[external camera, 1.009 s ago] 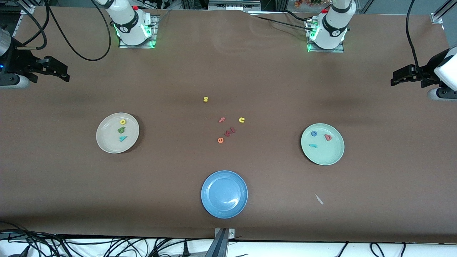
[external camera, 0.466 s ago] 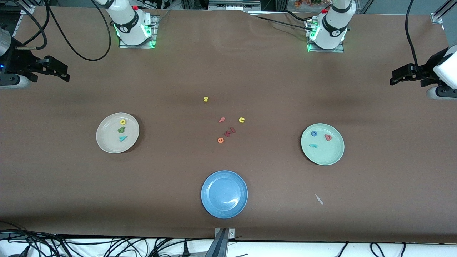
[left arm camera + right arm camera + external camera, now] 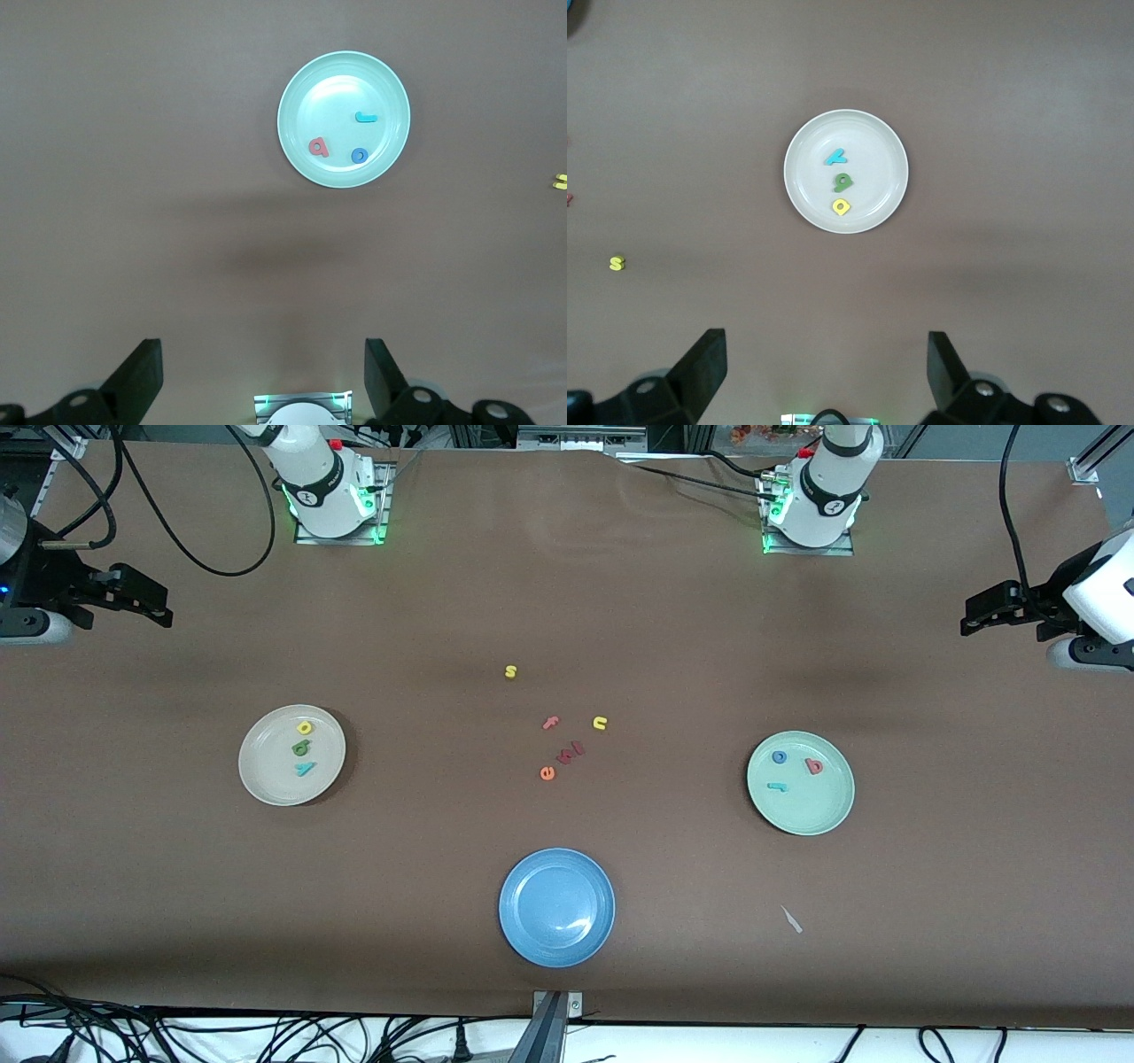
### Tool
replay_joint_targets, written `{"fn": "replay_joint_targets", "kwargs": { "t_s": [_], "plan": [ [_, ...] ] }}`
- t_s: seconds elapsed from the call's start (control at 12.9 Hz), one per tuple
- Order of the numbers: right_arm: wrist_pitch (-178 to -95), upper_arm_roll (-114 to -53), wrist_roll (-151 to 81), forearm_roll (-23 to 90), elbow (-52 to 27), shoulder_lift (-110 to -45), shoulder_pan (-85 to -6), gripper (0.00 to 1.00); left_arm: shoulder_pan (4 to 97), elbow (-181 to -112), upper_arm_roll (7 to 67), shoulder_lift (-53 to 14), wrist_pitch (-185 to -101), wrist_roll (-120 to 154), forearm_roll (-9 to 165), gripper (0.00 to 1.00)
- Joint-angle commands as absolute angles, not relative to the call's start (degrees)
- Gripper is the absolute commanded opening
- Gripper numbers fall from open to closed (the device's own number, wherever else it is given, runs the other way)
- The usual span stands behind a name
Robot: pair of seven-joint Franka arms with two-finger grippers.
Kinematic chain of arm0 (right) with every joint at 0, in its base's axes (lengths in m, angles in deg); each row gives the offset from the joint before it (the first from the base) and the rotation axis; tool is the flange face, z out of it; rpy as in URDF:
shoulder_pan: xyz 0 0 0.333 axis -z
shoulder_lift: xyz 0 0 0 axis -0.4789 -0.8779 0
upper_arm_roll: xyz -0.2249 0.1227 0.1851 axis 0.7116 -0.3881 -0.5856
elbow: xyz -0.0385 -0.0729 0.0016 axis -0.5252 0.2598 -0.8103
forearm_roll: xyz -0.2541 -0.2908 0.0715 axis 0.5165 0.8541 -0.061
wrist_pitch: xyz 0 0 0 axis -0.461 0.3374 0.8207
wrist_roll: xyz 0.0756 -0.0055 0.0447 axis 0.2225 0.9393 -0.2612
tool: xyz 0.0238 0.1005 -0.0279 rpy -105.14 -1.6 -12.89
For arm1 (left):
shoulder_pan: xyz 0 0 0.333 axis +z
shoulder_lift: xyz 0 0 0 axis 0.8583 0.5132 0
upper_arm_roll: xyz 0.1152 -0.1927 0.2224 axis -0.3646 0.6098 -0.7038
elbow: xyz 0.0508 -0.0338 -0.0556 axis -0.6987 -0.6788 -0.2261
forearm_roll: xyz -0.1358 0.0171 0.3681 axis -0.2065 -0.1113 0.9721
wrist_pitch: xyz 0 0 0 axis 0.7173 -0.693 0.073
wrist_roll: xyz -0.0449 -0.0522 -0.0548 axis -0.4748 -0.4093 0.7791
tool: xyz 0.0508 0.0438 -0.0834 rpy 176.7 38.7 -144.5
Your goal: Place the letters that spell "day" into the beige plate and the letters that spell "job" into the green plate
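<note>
Front view: you've got the table (image 3: 567, 602), the beige plate (image 3: 266, 779) holding the letters that spell "day" (image 3: 302, 748), the green plate (image 3: 811, 810) holding the letters that spell "job" (image 3: 795, 771). Left gripper (image 3: 973, 613) and right gripper (image 3: 151, 607) hang wide open over their table ends.

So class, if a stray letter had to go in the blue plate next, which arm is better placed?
Neither clearly. The left end effector and right end effector both wait open at the table's ends, while the stray letters and blue plate lie midway between them. The sorting doesn't look finished yet.
</note>
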State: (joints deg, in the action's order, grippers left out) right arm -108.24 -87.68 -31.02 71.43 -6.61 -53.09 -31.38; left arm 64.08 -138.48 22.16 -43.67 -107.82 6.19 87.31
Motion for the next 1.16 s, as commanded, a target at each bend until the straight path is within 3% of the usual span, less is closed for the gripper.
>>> {"fn": "replay_joint_targets", "kwargs": {
  "t_s": [0.0, 0.23, 1.09],
  "plan": [
    [-107.8, -88.3, -31.6, 71.6, -6.9, -52.7, -30.6, 1.0, 61.9, -138.9, 20.4, -44.7, -108.2, 6.5, 86.3, 1.0],
    [-107.8, -88.3, -31.6, 71.6, -6.9, -52.7, -30.5, 1.0, 59.6, -139.0, 17.7, -44.7, -108.2, 6.2, 86.3, 1.0],
    [-107.8, -88.3, -31.6, 71.6, -7.0, -52.7, -30.5, 1.0, 60.0, -138.6, 18.0, -44.7, -107.8, 6.8, 85.9, 1.0]
  ]
}}
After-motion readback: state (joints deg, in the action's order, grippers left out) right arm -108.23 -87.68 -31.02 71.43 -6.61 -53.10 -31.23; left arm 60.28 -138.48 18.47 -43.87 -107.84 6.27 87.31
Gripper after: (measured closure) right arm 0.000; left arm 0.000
